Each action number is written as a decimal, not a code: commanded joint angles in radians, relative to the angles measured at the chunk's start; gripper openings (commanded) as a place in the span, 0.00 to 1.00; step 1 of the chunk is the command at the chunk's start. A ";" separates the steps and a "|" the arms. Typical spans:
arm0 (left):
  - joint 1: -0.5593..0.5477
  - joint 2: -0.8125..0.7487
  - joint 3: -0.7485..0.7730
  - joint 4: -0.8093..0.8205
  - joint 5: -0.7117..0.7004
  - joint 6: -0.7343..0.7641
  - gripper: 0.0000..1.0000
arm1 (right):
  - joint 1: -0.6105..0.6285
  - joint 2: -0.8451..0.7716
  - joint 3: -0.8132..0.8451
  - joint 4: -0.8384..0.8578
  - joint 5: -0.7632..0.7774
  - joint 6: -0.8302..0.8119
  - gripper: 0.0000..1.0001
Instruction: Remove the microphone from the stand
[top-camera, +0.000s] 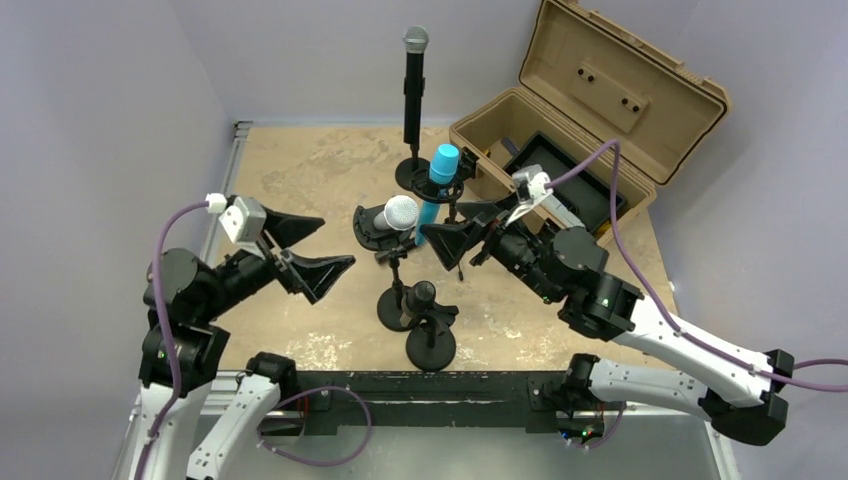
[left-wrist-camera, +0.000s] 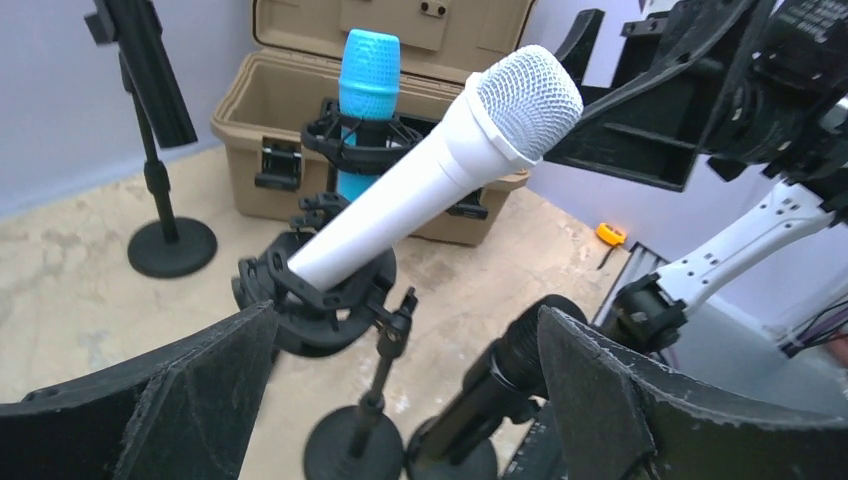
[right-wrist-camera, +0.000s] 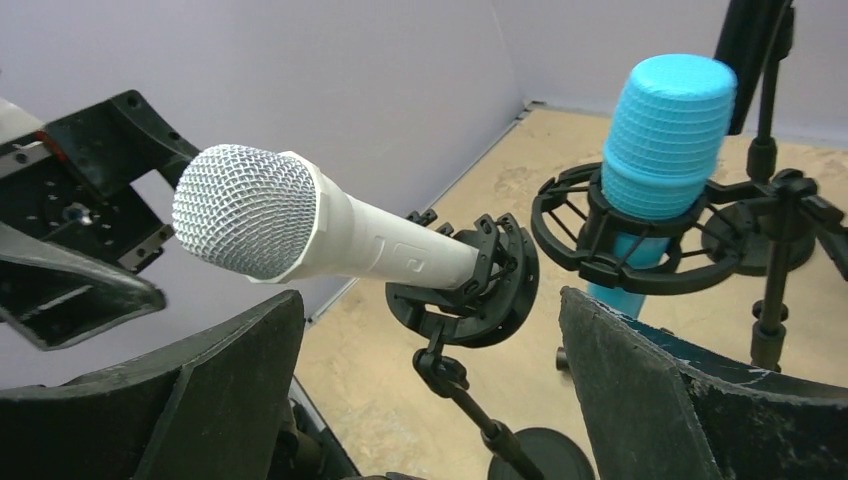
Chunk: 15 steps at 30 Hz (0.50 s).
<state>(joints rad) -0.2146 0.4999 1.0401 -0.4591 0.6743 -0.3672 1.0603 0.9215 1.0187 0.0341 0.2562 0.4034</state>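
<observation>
Both tools hang released, jaws wide and holding nothing. Left tool (top-camera: 318, 250) and right tool (top-camera: 462, 235) face each other across the white microphone (top-camera: 400, 213). It sits in its shock-mount stand (top-camera: 372, 228) between them, touching neither.

Long axis tilted, running left-right, with the grille toward the right tool and the tail and mount toward the left.

Judgement: right arm better placed for the head.

Behind: blue microphone (top-camera: 443, 165), tall black microphone (top-camera: 414, 80), open tan case (top-camera: 590, 110). Tabletop (top-camera: 300, 170) mottled beige; walls pale lilac.
</observation>
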 joint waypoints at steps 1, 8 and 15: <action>-0.086 0.090 -0.024 0.165 -0.080 0.207 1.00 | 0.003 -0.085 -0.022 0.073 0.051 0.012 0.98; -0.358 0.234 -0.014 0.247 -0.182 0.456 0.99 | 0.003 -0.122 -0.047 0.021 0.062 0.032 0.98; -0.429 0.304 -0.049 0.350 -0.280 0.553 0.95 | 0.003 -0.204 -0.062 -0.012 0.089 0.054 0.99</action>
<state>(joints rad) -0.6113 0.7860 0.9920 -0.2253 0.4751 0.0616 1.0603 0.7662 0.9554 0.0219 0.3046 0.4358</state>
